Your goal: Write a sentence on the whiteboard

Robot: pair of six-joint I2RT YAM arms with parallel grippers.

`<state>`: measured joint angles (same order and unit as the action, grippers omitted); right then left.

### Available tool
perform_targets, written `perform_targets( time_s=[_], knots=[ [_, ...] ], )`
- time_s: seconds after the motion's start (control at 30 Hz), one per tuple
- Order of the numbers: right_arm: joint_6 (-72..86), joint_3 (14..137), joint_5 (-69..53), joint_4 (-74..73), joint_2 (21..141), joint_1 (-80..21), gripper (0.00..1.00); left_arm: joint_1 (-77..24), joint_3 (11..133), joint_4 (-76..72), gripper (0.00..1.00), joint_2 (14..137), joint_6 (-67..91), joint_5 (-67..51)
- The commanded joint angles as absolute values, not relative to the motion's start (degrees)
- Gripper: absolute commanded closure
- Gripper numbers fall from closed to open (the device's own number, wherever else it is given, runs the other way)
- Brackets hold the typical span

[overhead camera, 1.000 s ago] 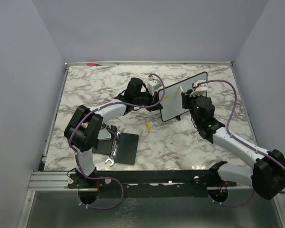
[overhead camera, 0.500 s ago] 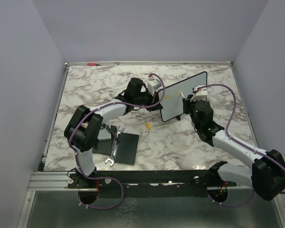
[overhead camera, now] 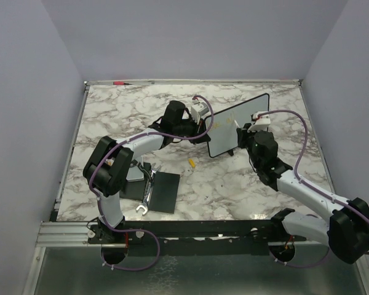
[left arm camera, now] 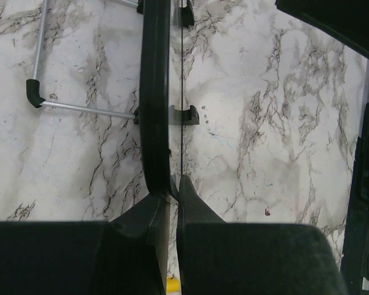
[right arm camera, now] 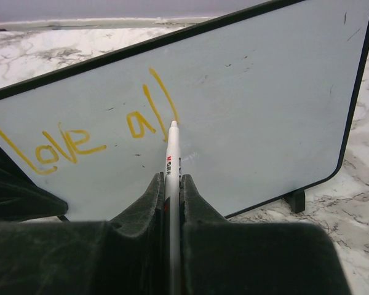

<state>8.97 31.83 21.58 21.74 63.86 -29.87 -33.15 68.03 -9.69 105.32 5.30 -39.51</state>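
The whiteboard (overhead camera: 237, 123) stands tilted on the marble table (overhead camera: 111, 110), black-framed, its face toward the right arm. In the right wrist view the whiteboard (right arm camera: 264, 104) carries the sentence (right arm camera: 80, 138) in yellow-orange letters, reading "love all". My right gripper (right arm camera: 172, 181) is shut on a white marker (right arm camera: 172, 160) whose tip touches the board at the foot of the last stroke. My left gripper (left arm camera: 174, 184) is shut on the whiteboard's left edge (left arm camera: 155, 92), seen edge-on. In the top view the left gripper (overhead camera: 204, 128) and right gripper (overhead camera: 241, 131) flank the board.
A flat black square pad (overhead camera: 163, 190) lies at the front left with a wrench (overhead camera: 145, 200) beside it. A yellow cap (overhead camera: 191, 163) lies on the table before the board. A red pen (overhead camera: 119, 82) lies at the far edge. The board's wire prop stand (left arm camera: 61, 104) shows behind it.
My right gripper has moved the marker down the board, adding strokes. The left arm and the board have stayed still.
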Motion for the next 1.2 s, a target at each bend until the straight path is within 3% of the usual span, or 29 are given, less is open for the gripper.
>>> perform_targets(
  time_s=[0.0,0.33,0.73,1.17],
  knots=[
    [8.7,31.8,24.0,18.5,60.0,-29.6,1.0,-33.7,69.3,-7.6,1.0,105.9,3.5,-39.6],
    [6.5,34.0,27.3,12.7,52.8,-28.5,0.99,-33.7,69.8,-6.3,1.0,105.8,2.9,-39.1],
    [14.0,32.5,-7.3,15.2,53.0,-5.5,1.0,-33.0,71.1,-3.7,1.0,105.8,1.4,-41.0],
    [13.3,33.7,-19.3,20.4,59.2,-3.6,0.99,-32.6,72.4,-0.6,1.0,106.1,0.3,-42.2]
  ],
)
